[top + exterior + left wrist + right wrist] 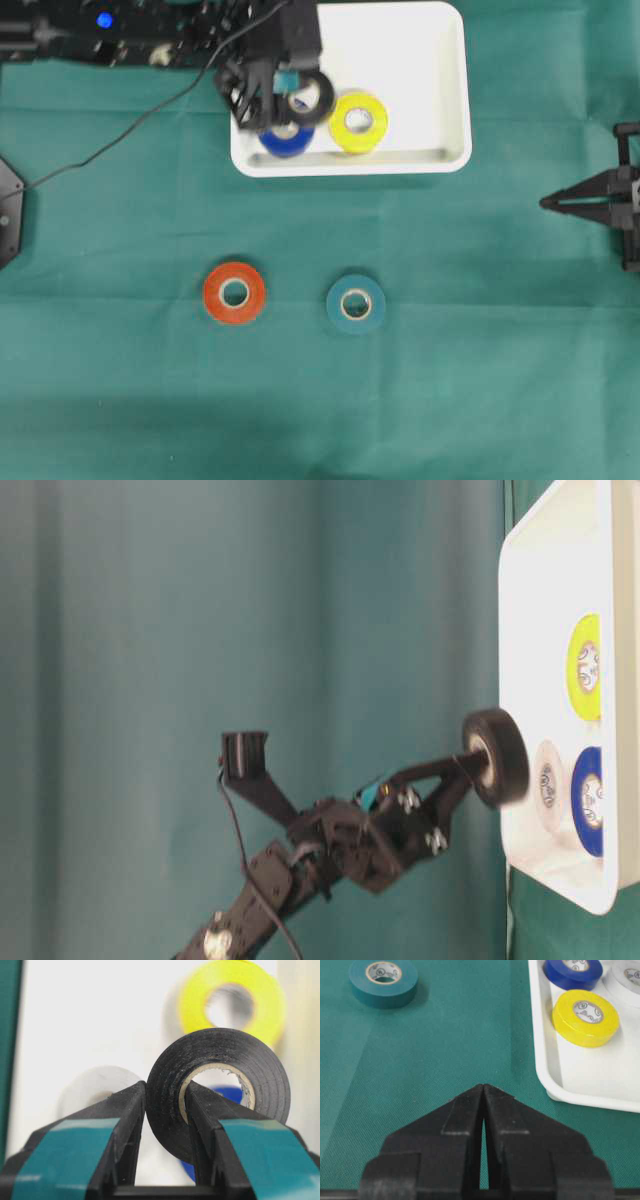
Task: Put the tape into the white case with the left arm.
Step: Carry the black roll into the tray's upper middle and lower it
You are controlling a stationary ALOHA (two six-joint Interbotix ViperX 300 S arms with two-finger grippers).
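My left gripper is shut on a black tape roll, one finger outside its wall and one through its core. It holds the roll above the left part of the white case, clear of the floor in the table-level view, where the black tape hangs beside the case. Inside the case lie a yellow roll, a blue roll and a white roll. My right gripper is shut and empty at the right table edge.
An orange roll and a teal roll lie on the green cloth in front of the case. A black cable trails across the cloth at the upper left. A dark fixture sits at the left edge.
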